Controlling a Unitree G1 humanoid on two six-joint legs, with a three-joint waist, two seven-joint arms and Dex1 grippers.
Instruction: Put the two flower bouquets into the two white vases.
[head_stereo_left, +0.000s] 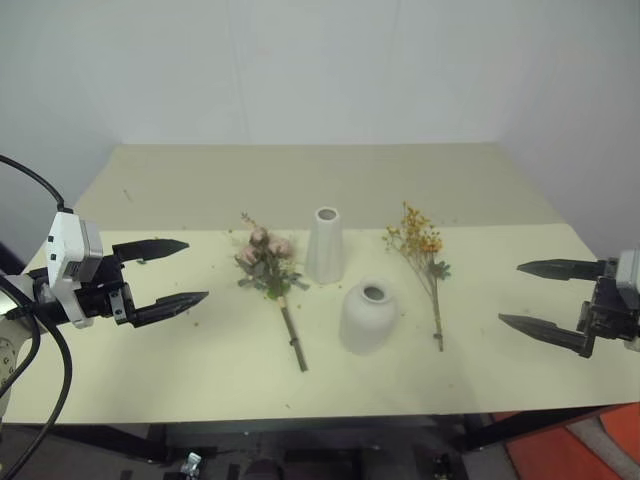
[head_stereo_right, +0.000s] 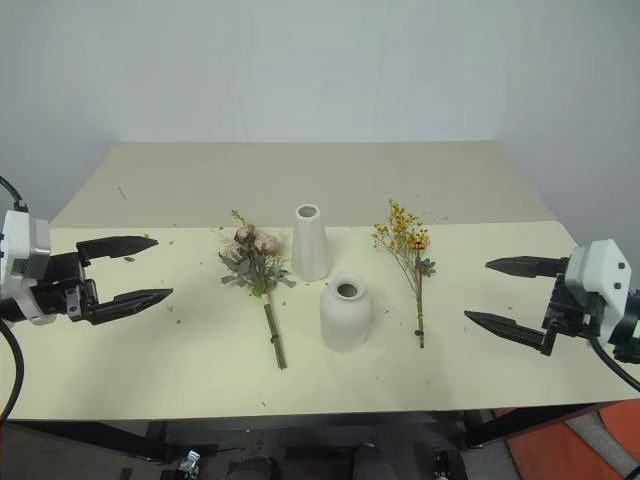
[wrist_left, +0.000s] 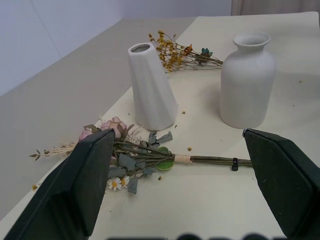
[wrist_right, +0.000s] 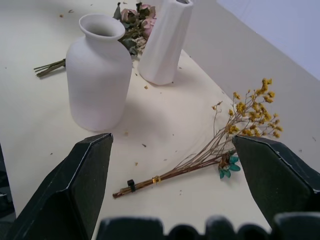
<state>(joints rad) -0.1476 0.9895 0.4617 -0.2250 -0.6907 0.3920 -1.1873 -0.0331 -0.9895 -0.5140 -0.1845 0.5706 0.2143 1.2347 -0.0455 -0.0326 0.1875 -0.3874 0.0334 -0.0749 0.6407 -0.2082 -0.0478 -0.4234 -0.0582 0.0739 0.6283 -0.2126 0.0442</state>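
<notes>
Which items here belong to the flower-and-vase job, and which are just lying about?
Part of the job:
- pink rose bouquet, lying flat on the table
- yellow spray, lying flat
- tall slim vase, upright, empty
- squat round vase, upright, empty
- left gripper and right gripper, both open, holding nothing

Just lying about:
- small plant crumbs scattered on the table

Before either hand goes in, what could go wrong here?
1. The squat vase and tall vase stand close together between the bouquets; a reaching arm could tip one.
2. The yellow spray has thin stems lying flat on the table, so it may slip out.
3. Both necks look narrow for the rose bouquet.
</notes>
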